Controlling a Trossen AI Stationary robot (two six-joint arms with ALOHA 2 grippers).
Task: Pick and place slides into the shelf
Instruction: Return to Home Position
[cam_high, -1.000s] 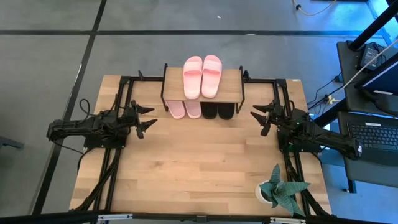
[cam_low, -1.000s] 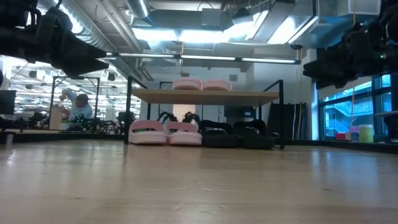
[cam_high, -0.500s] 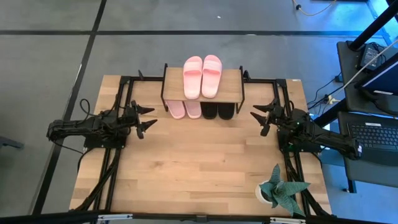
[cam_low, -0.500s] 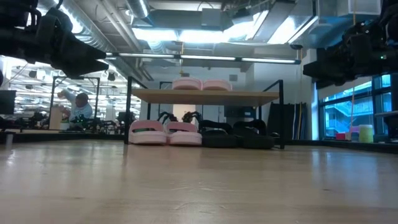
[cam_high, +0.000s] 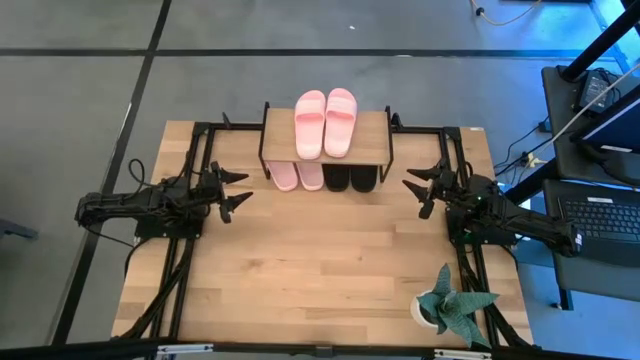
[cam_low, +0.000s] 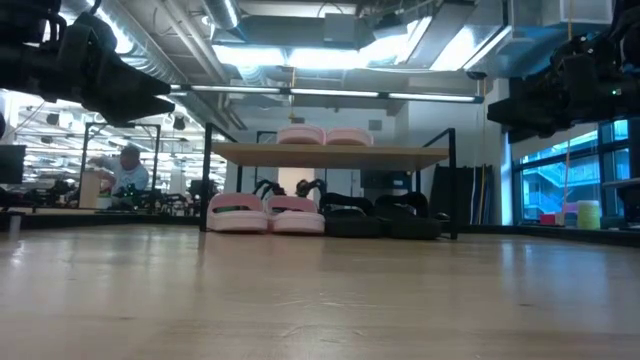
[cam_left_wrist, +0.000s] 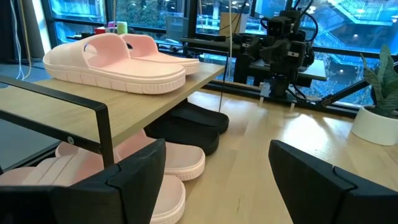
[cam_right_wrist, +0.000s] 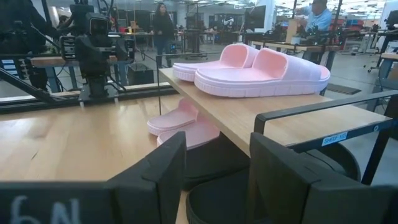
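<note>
With my left gripper (cam_high: 238, 187) and right gripper (cam_high: 416, 194) spread empty either side of mid-frame, the slides (cam_high: 325, 122) sit upper-centre on and under the shelf (cam_high: 375, 152); light, soft and bendy, I judge, best pinched across the strap.

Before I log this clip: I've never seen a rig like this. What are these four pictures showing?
Two dark robot arms sit at a wooden table. One picture looks straight down, one looks level across the tabletop, and two come from cameras on the wrists. The left arm and right arm rest either side of a small shelf, jaws open, holding nothing. Two pink slides lie on its top board; two more pink slides and two black slides sit underneath. A potted plant stands near the right arm.
</note>
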